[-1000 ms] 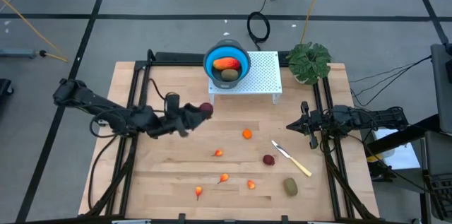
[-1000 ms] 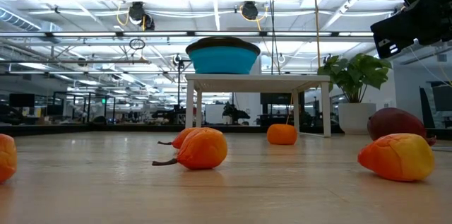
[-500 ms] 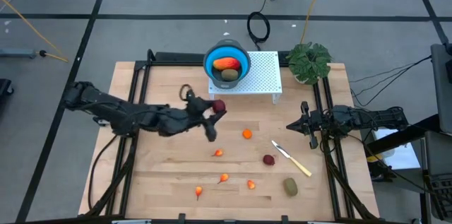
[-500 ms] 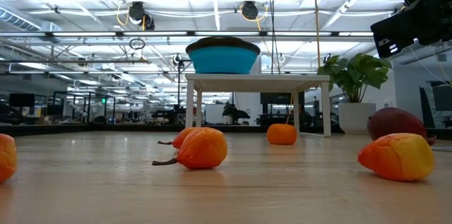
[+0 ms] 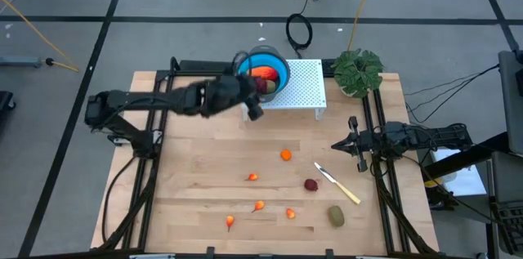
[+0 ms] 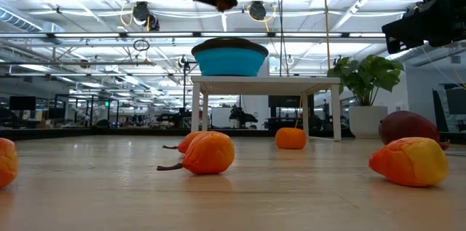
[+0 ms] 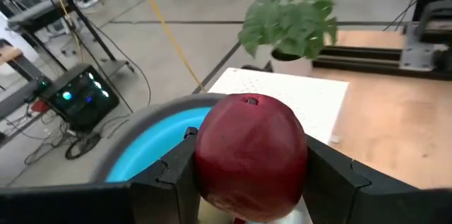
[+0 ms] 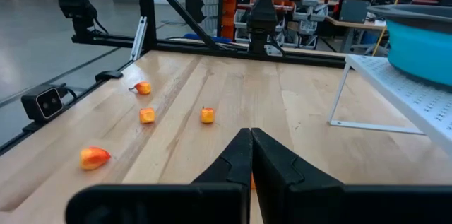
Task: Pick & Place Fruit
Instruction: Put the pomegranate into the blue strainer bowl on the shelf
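One dark red ball [image 7: 251,155], smooth, round, clamped in left tool [image 7: 248,174].

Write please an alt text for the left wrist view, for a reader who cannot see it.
The left pincer holds a dark red ball between its two dark fingers, above the grey rim of the blue bowl. Behind are a white perforated stand, a green potted plant and the wooden table.
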`<state>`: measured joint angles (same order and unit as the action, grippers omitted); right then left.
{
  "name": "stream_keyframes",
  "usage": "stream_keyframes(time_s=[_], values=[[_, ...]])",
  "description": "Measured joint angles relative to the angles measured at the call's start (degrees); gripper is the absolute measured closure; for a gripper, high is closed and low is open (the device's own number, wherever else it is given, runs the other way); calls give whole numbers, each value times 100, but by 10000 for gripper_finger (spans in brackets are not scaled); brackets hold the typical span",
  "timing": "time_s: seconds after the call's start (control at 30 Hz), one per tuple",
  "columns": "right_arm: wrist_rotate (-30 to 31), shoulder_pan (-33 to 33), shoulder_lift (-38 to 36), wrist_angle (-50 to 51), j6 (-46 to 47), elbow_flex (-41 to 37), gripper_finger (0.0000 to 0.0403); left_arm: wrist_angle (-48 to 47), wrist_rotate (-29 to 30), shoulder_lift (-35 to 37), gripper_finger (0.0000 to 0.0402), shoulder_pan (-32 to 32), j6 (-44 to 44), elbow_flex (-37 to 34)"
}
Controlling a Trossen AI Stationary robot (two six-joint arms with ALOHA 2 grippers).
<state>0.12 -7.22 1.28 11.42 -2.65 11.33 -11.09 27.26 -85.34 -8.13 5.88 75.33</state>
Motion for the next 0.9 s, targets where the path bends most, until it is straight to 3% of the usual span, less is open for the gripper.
stream_keyframes(time_s=[0.17, 0.43, 0.9], values=[[0, 2, 0, 0, 1, 0, 403, -150, -1115, 2, 215, -792, 150, 0], [2, 0, 0, 0, 50, 0, 403, -539, -2244, 2, 215, -1598, -109, 0], [1, 1, 0, -1, 86, 0, 403, -1173, -2921, -149, 215, -1912, -333, 103]])
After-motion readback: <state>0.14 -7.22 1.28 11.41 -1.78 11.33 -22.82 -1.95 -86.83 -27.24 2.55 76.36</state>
